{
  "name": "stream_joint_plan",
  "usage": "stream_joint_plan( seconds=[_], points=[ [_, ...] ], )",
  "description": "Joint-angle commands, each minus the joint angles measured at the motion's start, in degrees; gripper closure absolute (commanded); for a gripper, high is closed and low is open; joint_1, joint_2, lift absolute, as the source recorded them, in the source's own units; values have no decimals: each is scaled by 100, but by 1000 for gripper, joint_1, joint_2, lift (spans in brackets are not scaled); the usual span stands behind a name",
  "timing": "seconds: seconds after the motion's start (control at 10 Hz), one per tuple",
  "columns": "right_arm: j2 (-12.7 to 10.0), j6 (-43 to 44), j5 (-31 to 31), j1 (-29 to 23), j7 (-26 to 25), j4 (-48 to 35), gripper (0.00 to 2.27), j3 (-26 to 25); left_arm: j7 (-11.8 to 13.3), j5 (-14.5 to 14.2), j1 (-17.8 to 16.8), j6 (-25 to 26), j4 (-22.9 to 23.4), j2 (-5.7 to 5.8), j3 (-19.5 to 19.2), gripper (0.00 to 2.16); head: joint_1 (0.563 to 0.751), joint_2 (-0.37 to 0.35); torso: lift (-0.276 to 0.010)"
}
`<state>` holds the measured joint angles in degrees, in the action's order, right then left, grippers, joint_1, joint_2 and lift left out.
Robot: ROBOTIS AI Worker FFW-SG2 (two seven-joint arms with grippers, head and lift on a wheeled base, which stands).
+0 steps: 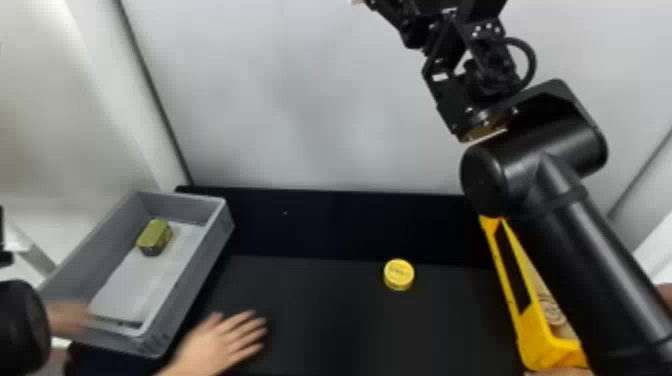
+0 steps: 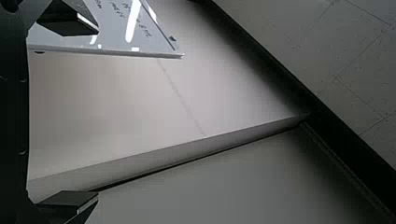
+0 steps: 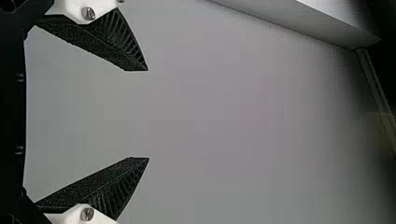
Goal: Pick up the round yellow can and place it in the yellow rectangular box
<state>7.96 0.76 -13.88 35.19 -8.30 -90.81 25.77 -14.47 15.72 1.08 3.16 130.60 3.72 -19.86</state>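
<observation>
At the near left of the head view, part of the left arm [image 1: 20,325] is seen. In the left wrist view, the 2 fingers of the left gripper [image 2: 98,114] are set wide apart, with nothing held between them. At the near right, the yellow rectangular box [image 1: 532,337] is partly covered from view by the right arm [image 1: 590,250]; something with a round marking can be made out inside it, too blurred to be identified. Farther in, the round yellow can [image 1: 398,274] is seen upright on the black table [image 1: 325,305], well apart from the box and between it and the grey bin [image 1: 197,295] on the left. Inside that bin, toward its far end, 1 olive-green tin [image 1: 155,235] is seen. Highest, before the pale wall [image 1: 300,100], the right gripper [image 1: 400,22] is partly cut off by the top edge; its 2 fingers are spread wide, empty.
</observation>
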Motion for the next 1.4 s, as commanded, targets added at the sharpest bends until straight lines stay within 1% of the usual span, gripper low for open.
stream_joint_plan(
  seconds=[0.0,0.1,0.4,0.5,0.6,0.7,0.9,1.0,1.3],
  points=[
    [4,-15,9,-39,3,-60,88,-44,-30,27,6,-17,9,-11,8,47,697,54,-3],
    [-5,-15,9,-39,3,-60,88,-44,-21,27,-3,-8,18,15,17,47,697,54,-3],
    [-14,-32,35,-100,-14,-130,90,-141,-21,62,-20,18,71,33,43,47,697,54,-3],
    [-40,-252,-18,-109,-49,-191,90,-159,-4,62,-11,115,141,85,43,47,697,54,-3],
    [-49,-850,-176,-109,-155,-288,90,-194,-4,62,-11,124,97,94,87,47,697,54,-3],
    [-66,-1211,-290,-118,-155,-332,90,-238,5,62,6,124,62,24,96,47,697,54,-3],
    [-22,-1826,-317,-144,-155,-640,90,-370,23,19,-11,97,-8,-3,157,47,697,54,-3],
    [-22,-1905,-282,-179,-172,-710,90,-440,32,1,-20,97,-26,-29,175,47,697,54,-3],
    [4,-1861,-158,-206,-234,-903,96,-510,32,1,-47,80,-8,-3,175,48,697,54,-3]
  ],
)
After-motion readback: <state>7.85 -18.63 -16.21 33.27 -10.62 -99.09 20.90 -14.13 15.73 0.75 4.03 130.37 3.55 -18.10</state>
